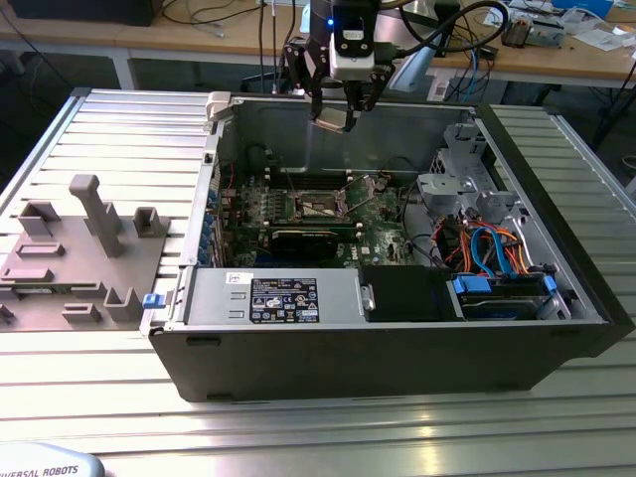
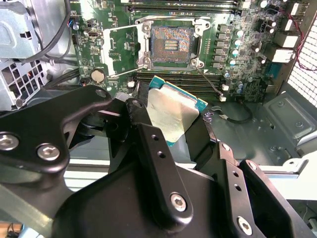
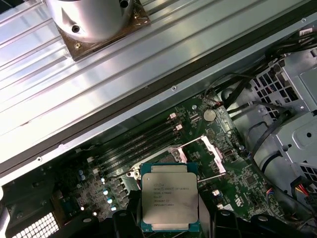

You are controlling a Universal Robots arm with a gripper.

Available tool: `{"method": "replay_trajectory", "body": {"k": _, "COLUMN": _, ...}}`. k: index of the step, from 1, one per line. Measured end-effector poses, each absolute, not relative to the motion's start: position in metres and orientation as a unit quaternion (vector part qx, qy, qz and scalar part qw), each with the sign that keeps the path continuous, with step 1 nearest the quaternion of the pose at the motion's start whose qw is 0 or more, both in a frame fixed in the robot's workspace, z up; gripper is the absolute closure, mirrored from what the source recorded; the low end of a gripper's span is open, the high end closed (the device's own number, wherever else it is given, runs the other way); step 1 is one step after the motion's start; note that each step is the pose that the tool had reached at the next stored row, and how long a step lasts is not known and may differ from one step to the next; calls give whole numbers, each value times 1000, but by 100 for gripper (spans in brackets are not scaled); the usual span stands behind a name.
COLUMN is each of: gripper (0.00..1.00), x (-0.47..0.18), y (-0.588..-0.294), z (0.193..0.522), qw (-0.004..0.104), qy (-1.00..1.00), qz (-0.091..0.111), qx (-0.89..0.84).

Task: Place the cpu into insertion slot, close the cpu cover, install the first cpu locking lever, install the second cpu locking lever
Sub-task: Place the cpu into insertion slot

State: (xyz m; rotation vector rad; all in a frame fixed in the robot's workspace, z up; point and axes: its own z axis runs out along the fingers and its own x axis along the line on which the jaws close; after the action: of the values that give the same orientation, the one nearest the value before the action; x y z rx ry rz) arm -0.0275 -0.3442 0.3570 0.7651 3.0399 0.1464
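Well, in the exterior view I count one black computer case (image 1: pixel 397 348) lying open on one ribbed aluminium table (image 1: pixel 298 437), with one grey moulded fixture plate (image 1: pixel 79 258) on the table at the exterior view's left of the case. My single gripper (image 1: pixel 336 117) hangs high over the far side of the case, clamped on the one cpu (image 1: pixel 332 120), a small silvery square held tilted. Down on the green motherboard (image 1: pixel 383 224) sits one insertion slot (image 1: pixel 320 207), well apart from the chip, though its detail is too small to make out, and blue and orange cables (image 1: pixel 492 243) cover part of the case floor. In the first wrist view the cpu (image 3: pixel 168 198) faces the camera flat-on, with a brushed grey metal lid, fine print and a thin green border. Its lower edge shows between my dark fingers (image 3: pixel 124 223). Beyond it the one cpu cover (image 3: pixel 215 156), a thin silvery frame, stands swung open, its nearer part hidden by the chip, and one round coin cell (image 3: pixel 210 115) shines on the board. In the second wrist view my two black bolted fingers (image 2: pixel 148 144) pinch the cpu (image 2: pixel 173 111) by opposite edges and hide its lower corners. The insertion slot (image 2: pixel 171 43) lies bare beyond it, a dark square field of contacts inside a silvery rim, with the cover folded back just beside it.
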Motion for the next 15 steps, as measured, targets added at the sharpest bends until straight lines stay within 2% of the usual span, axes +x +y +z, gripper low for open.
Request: {"method": "replay_trajectory", "body": {"k": 15, "gripper": 46, "x": -28, "y": -344, "z": 357, "qw": 2, "qy": 968, "qz": 47, "qx": 248}}
